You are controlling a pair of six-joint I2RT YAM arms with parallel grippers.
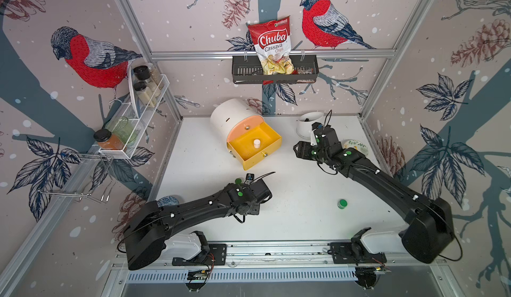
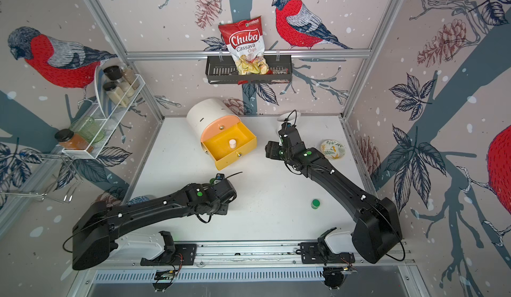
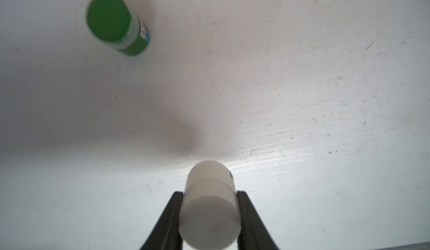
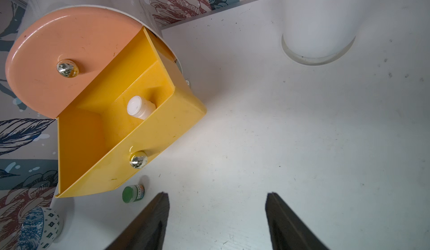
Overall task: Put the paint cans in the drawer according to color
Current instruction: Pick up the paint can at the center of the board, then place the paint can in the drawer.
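Observation:
My left gripper (image 3: pixel 209 193) is shut on a white paint can (image 3: pixel 209 209), both black fingers pressed against its sides; I cannot tell whether it is off the table. A green paint can (image 3: pixel 109 19) stands a short way beyond it, seen as a green spot beside the left wrist (image 1: pixel 237 181). The drawer chest (image 1: pixel 229 110) has its yellow drawer (image 1: pixel 262 159) pulled out, with one white can (image 1: pixel 257 143) upright inside. Another green can (image 1: pixel 342 204) stands alone near the front right. My right gripper (image 4: pixel 217 194) hangs open and empty to the right of the yellow drawer (image 4: pixel 162 125).
A white cup (image 1: pixel 308 124) stands behind the right wrist and a floral dish (image 1: pixel 355 146) lies to its right. A blue patterned bowl (image 1: pixel 167 201) sits half under the left arm. Racks with jars and a chips bag hang on the walls.

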